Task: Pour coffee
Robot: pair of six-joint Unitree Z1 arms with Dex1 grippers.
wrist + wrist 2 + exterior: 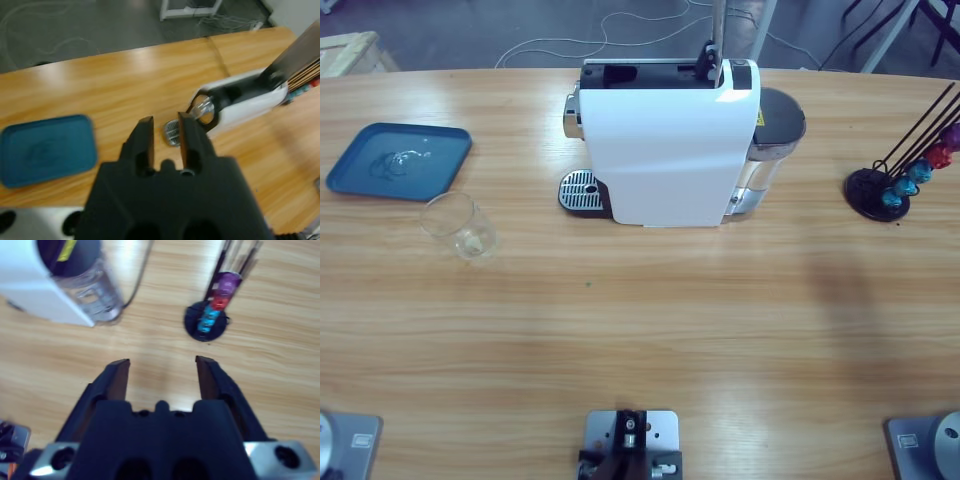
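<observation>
- Waiting at the start: our glass (459,227) sits empty, well apart from the coffee machine (665,140).
- Left gripper (165,135) narrowly parted, right gripper (162,374) wide apart, both holding nothing.

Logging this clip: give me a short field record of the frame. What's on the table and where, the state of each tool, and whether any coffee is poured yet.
machine: white coffee machine, table centre-back, drip grate bare
glass: clear glass on the table, left of the machine, near the tray; no dark liquid seen in it
tray: blue tray, far left
capsules: coloured capsules on a black rack, far right
left tool: above the table, narrow gap, holding nothing
right tool: open, empty, above bare wood near the rack
coffee: none visible
</observation>
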